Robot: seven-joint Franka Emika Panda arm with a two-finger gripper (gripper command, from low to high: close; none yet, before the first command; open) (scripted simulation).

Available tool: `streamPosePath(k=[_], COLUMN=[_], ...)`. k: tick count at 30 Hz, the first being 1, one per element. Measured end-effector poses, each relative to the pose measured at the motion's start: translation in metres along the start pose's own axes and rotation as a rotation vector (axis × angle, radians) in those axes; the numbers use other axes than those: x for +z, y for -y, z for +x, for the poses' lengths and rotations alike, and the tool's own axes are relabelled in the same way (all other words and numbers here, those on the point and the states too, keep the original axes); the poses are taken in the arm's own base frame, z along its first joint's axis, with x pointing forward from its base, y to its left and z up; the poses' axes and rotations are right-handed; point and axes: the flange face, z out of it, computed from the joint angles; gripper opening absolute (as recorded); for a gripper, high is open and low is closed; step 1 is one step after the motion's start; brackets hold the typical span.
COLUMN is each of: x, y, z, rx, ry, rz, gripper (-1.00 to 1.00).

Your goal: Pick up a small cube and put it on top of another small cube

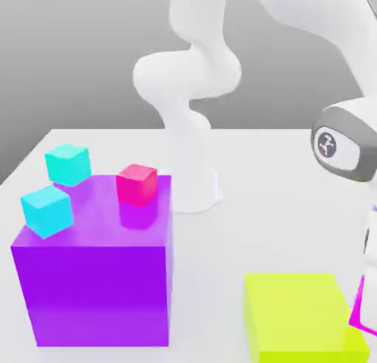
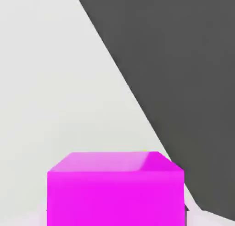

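Observation:
The small cube (image 1: 360, 310) is glossy magenta and sits at the exterior view's right edge, beside a yellow-green block. Only a sliver of it shows there. In the hand view the same small cube (image 2: 114, 193) is very close, centred under the hand. My gripper (image 1: 370, 280) comes down onto it from the white wrist above and is shut on it. I cannot tell whether the cube rests on the table or hangs just above it. A small red cube (image 1: 137, 184) stands on top of the big violet block (image 1: 96, 288).
Two cyan cubes stand at the exterior view's left: one (image 1: 47, 210) at the violet block's top corner, the other (image 1: 68, 163) behind it. The yellow-green block (image 1: 302, 317) lies low at the front right. The arm's white base (image 1: 193, 185) rises behind the violet block.

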Motion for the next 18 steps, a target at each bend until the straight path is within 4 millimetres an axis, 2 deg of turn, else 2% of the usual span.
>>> streamPosePath(k=[4,7,12,18], x=[-0.043,-0.073,-0.114,-0.152], y=[-0.069,-0.116,-0.171,-0.233], z=[-0.01,-0.026,-0.066,-0.127], rx=[0.23,0.398,0.646,0.966], ry=[0.0,0.001,0.001,0.002], rz=[0.0,0.0,0.002,0.005], gripper=[-1.0,-1.0,-1.0,-1.0])
